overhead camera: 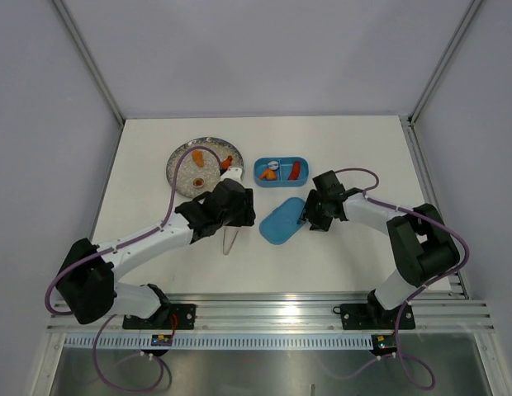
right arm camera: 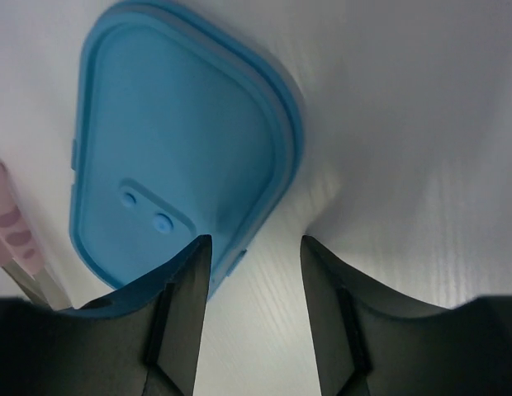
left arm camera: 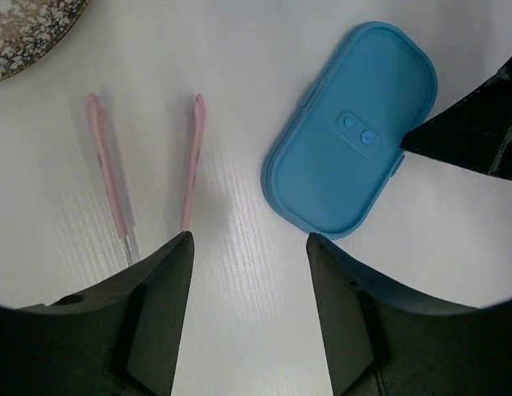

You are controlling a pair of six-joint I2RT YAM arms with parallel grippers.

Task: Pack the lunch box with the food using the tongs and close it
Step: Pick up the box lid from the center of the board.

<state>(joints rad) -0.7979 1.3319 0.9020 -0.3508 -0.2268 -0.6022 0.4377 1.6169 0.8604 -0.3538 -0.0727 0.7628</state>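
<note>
The left claw (left arm camera: 249, 243) stands open over the bare worktop (left arm camera: 231, 66), with nothing between its fingers. The tongs (left arm camera: 190, 165) lie flat just ahead of the finger farther from the lid (left arm camera: 351, 132), their open ends pointing away. The right claw (right arm camera: 256, 247) is also open, with one finger at the lid's rim and bare worktop in its gap. Beyond both claws, the lunch box (overhead camera: 257, 172) sits uncovered with food (overhead camera: 272, 173) inside.

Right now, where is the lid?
In the top view the lid lies flat on the table just below the lunch box, between the tongs and the right gripper.
</note>
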